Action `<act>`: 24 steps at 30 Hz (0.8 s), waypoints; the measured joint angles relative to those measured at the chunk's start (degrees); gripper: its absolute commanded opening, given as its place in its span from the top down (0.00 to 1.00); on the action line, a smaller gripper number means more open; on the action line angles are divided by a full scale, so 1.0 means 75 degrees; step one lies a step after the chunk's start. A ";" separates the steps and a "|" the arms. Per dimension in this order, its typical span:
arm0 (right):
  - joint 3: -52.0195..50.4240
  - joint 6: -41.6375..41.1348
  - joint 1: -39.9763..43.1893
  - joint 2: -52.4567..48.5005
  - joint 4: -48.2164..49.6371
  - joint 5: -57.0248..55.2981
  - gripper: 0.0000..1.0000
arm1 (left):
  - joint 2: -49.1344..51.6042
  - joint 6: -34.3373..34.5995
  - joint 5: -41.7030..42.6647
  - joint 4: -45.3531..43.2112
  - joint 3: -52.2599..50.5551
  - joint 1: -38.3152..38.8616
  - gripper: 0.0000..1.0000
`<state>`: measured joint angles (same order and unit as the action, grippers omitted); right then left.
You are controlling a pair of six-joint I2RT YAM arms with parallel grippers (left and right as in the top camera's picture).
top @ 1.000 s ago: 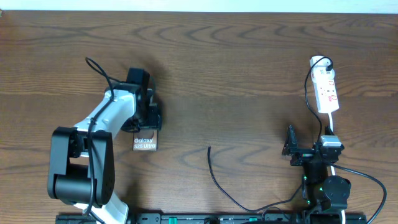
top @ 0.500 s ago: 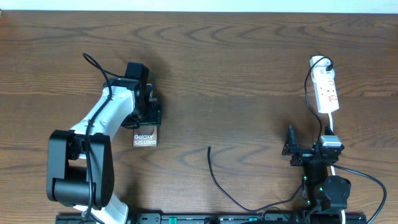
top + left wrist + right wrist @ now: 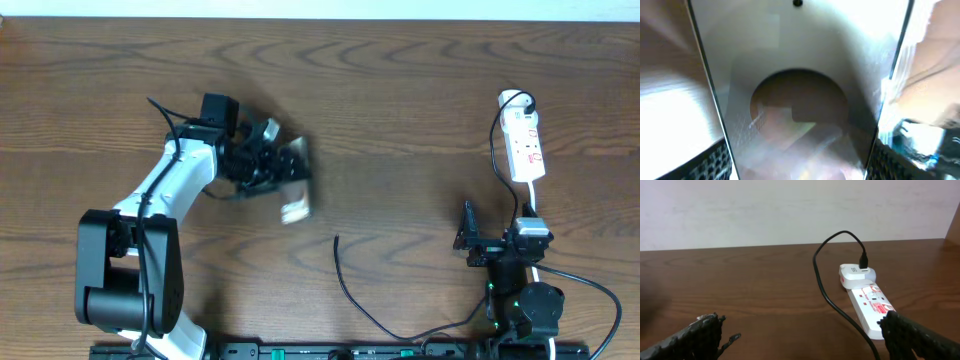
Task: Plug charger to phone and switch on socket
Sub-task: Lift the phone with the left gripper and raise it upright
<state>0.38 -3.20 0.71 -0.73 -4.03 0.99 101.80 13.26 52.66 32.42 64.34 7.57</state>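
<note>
My left gripper (image 3: 262,165) is shut on the bronze phone (image 3: 293,186) and holds it tilted and motion-blurred, left of the table's middle. In the left wrist view the phone (image 3: 799,97) fills the frame between my fingers (image 3: 799,162), its round circle at centre. The charger cable (image 3: 352,295) lies at front centre, its plug tip (image 3: 336,239) free on the wood. The white socket (image 3: 524,145) lies at the far right; the right wrist view shows the socket (image 3: 867,300) with a black cable (image 3: 827,292) plugged in. My right gripper (image 3: 468,240) is open and empty, with the fingers (image 3: 800,340) wide apart.
The dark wooden table (image 3: 400,100) ends at a pale wall along the back. The socket's white cord (image 3: 533,205) runs toward the right arm base (image 3: 522,300). The left arm's base (image 3: 224,351) stands at front left.
My left gripper has lifted the phone off the table and swung it to the right; the phone now looks tilted and blurred. The right arm, charger and socket have not moved.
</note>
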 measured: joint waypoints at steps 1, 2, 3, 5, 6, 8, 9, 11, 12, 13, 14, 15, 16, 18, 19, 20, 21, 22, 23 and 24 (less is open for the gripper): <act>0.0000 0.0000 0.0000 0.0000 -0.0003 0.0000 0.01 | 0.0000 0.0358 0.0498 -0.0411 0.0000 0.0000 0.93; 0.0000 0.0000 0.0000 0.0000 -0.0003 0.0000 0.01 | 0.0000 0.0734 0.0976 -0.0866 0.0000 -0.0003 0.92; 0.0000 0.0000 0.0000 0.0000 -0.0003 0.0000 0.01 | 0.0000 0.1212 0.1428 -0.1259 0.0012 -0.0003 0.93; 0.0000 0.0000 0.0000 0.0000 -0.0003 0.0000 0.01 | -0.0003 0.2387 0.2212 -0.2171 0.0012 -0.0003 0.92; 0.0000 0.0000 0.0000 0.0000 0.0000 0.0000 0.01 | -0.0003 0.3203 0.2640 -0.2716 0.0023 -0.0003 0.93; 0.0000 0.0000 0.0000 0.0000 0.0003 0.0000 0.01 | -0.0003 0.4572 0.3115 -0.3765 0.0017 0.0000 0.92; 0.0000 0.0000 0.0000 -0.0003 -0.0006 0.0000 0.01 | -0.0003 0.5080 0.3267 -0.4100 0.0029 -0.0003 0.93; 0.0000 0.0000 0.0000 -0.0003 -0.0003 -0.0003 0.01 | -0.0006 0.6513 0.3599 -0.5013 0.0052 -0.0003 0.93; 0.0000 0.0000 0.0000 0.0000 0.0000 0.0000 0.01 | -0.0003 0.7120 0.3695 -0.5415 0.0052 -0.0003 0.93; 0.0000 0.0000 0.0000 0.0000 0.0000 -0.0003 0.01 | -0.0003 0.7810 0.3797 -0.5858 0.0052 -0.0003 0.93; 0.0000 0.0000 0.0000 0.0000 -0.0006 -0.0003 0.01 | -0.0006 0.8510 0.3905 -0.6298 0.0055 -0.0003 0.93; 0.0000 0.0000 0.0000 -0.0003 0.0006 -0.0003 0.01 | -0.0009 0.9095 0.3978 -0.6703 0.0050 0.0000 0.93; 0.0000 0.0000 0.0000 0.0000 -0.0009 0.0000 0.01 | -0.0009 0.9722 0.4042 -0.7131 0.0050 -0.0003 0.93; 0.0000 0.0000 0.0000 0.0000 -0.0003 0.0000 0.01 | -0.0017 1.1127 0.4150 -0.8125 0.0050 -0.0003 0.93; 0.0000 0.0000 0.0000 0.0000 -0.0003 -0.0003 0.01 | -0.0020 1.1593 0.4185 -0.8405 0.0050 -0.0003 0.93; 0.0000 0.0000 0.0000 0.0000 -0.0003 0.0000 0.01 | -0.0020 1.2185 0.4208 -0.8792 0.0047 -0.0003 0.93; 0.0000 0.0000 0.0000 -0.0003 -0.0003 -0.0006 0.01 | -0.0020 1.2718 0.4208 -0.9142 0.0050 -0.0006 0.93; 0.0000 0.0000 0.0000 0.0000 -0.0003 -0.0006 0.01 | -0.0029 1.2989 0.4205 -0.9302 0.0050 -0.0009 0.93; 0.0000 0.0000 0.0000 0.0000 -0.0003 -0.0006 0.01 | -0.0032 1.3272 0.4208 -0.9375 0.0050 -0.0026 0.93; 0.0000 0.0000 0.0000 0.0000 -0.0003 -0.0006 0.01 | -0.0032 1.3446 0.4217 -0.9384 0.0050 -0.0047 0.93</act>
<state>0.38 -3.20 0.71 -0.73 -4.05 0.95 101.56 114.10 84.29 -37.95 64.71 7.22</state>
